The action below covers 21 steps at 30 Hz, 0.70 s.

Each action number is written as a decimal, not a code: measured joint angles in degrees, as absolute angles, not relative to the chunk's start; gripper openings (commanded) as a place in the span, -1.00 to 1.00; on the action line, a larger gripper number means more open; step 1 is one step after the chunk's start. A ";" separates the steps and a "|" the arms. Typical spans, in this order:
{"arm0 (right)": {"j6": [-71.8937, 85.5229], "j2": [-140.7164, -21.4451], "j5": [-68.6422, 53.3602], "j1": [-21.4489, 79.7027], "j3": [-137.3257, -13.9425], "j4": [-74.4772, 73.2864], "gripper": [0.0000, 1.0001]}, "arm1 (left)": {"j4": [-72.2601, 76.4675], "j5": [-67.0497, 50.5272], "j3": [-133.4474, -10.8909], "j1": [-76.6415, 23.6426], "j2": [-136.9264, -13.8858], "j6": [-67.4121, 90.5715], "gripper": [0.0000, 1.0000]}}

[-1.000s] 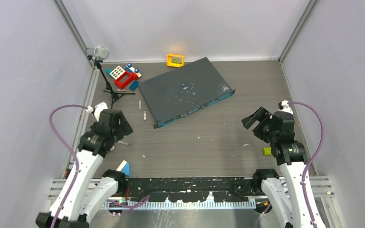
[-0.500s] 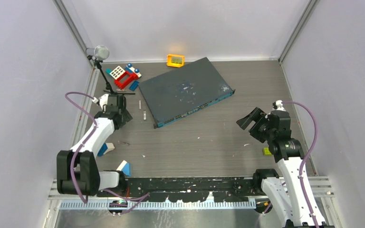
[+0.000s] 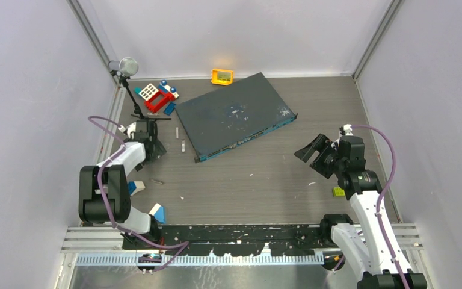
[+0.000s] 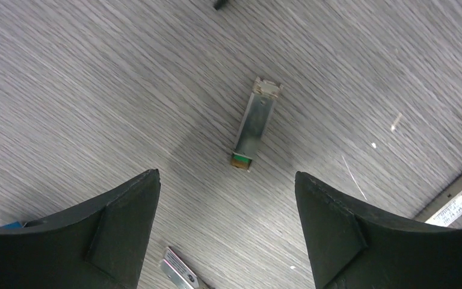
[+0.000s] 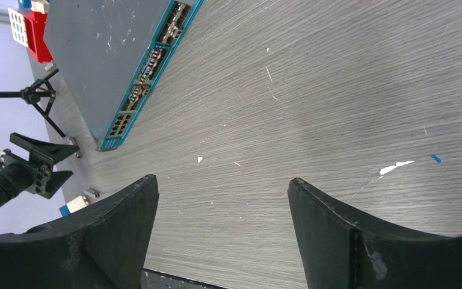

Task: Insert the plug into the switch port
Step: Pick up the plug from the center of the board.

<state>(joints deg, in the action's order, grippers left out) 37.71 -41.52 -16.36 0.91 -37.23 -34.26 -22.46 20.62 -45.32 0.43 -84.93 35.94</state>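
The switch (image 3: 231, 114) lies askew in the upper middle of the overhead view, flat on the bench (image 3: 264, 180). Its teal front face looks toward the lower right. The ports (image 5: 150, 60) run in a row along that face, at the upper left of the right wrist view.

The plug (image 4: 254, 123), a small metal module, lies flat on the bench in the centre of the left wrist view. It is just ahead of the left end effector (image 4: 225, 180) and in line with the gap between the fingers. That end effector is spread wide and holds nothing. In the overhead view it sits at middle left, well left of the switch's near corner.

The right end effector (image 5: 222, 186) is at middle right of the overhead view, well apart from the switch. Its fingers are fully apart and empty above bare bench.

An orange box (image 3: 222, 76) sits by the switch's far edge. Toy bricks (image 3: 159, 96) and a small stand (image 3: 135, 99) are at upper left.
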 measured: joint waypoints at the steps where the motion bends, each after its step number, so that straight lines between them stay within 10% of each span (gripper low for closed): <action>1: 37.69 -41.50 -16.45 0.91 -37.23 -34.26 0.66 | -22.26 20.45 -45.34 1.13 -85.01 35.75 0.69; 21: 38.76 -38.94 -16.64 0.91 -37.06 -34.33 0.63 | -19.90 14.92 -50.11 5.54 -92.03 35.35 -0.43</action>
<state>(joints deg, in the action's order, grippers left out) 38.76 -38.94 -16.64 0.91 -37.06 -34.33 -19.90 14.92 -50.11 5.54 -92.03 35.35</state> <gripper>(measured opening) 0.818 0.362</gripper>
